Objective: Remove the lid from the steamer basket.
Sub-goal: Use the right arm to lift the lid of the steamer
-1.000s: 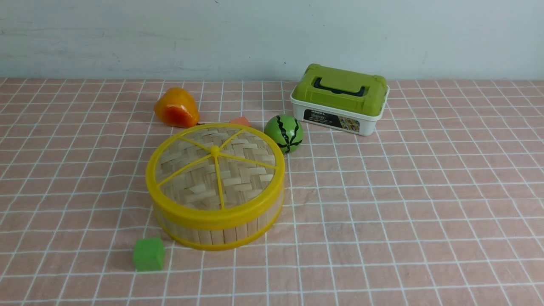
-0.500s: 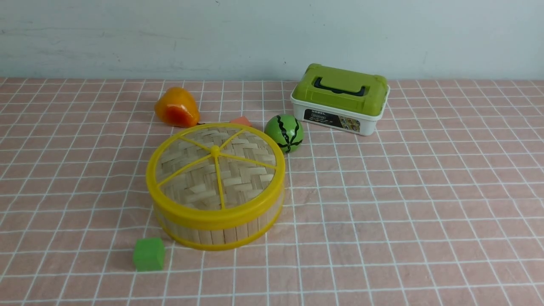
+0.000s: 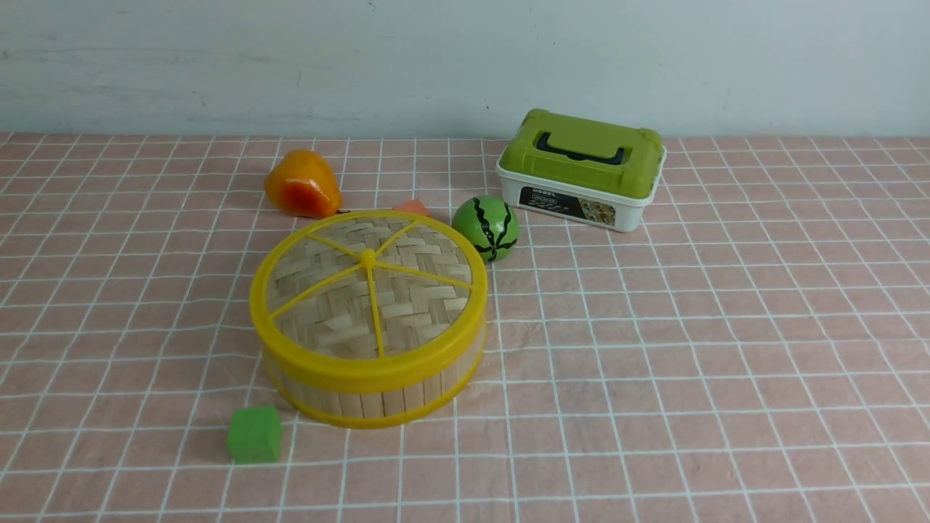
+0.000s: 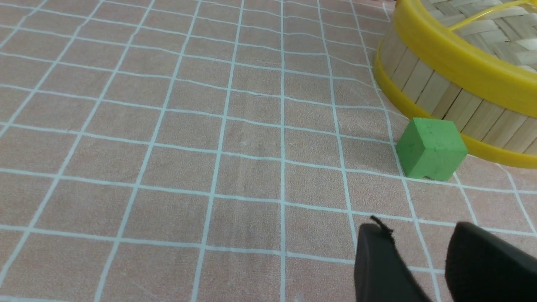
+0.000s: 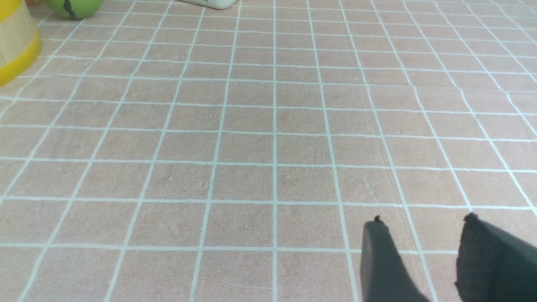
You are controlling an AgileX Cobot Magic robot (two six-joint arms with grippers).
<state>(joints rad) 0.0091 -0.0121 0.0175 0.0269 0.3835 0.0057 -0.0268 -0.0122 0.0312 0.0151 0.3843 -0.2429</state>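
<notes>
The lid (image 3: 368, 287), a woven bamboo disc with a yellow rim, spokes and small centre knob, sits flat on the steamer basket (image 3: 370, 396), whose slatted wall stands left of the table's centre. Neither arm shows in the front view. In the left wrist view my left gripper (image 4: 419, 230) hangs open over bare cloth, short of the basket's wall (image 4: 444, 96) and the lid's rim (image 4: 461, 63). My right gripper (image 5: 423, 222) is open too, with nothing between its fingers, well off to the basket's (image 5: 14, 46) right.
A green cube (image 3: 253, 434) lies at the basket's front left, also close ahead of the left gripper as a green cube (image 4: 432, 148). Behind the basket are an orange pear (image 3: 301, 184), a small orange block (image 3: 412, 208), a toy watermelon (image 3: 485, 227) and a green-lidded white box (image 3: 581, 171).
</notes>
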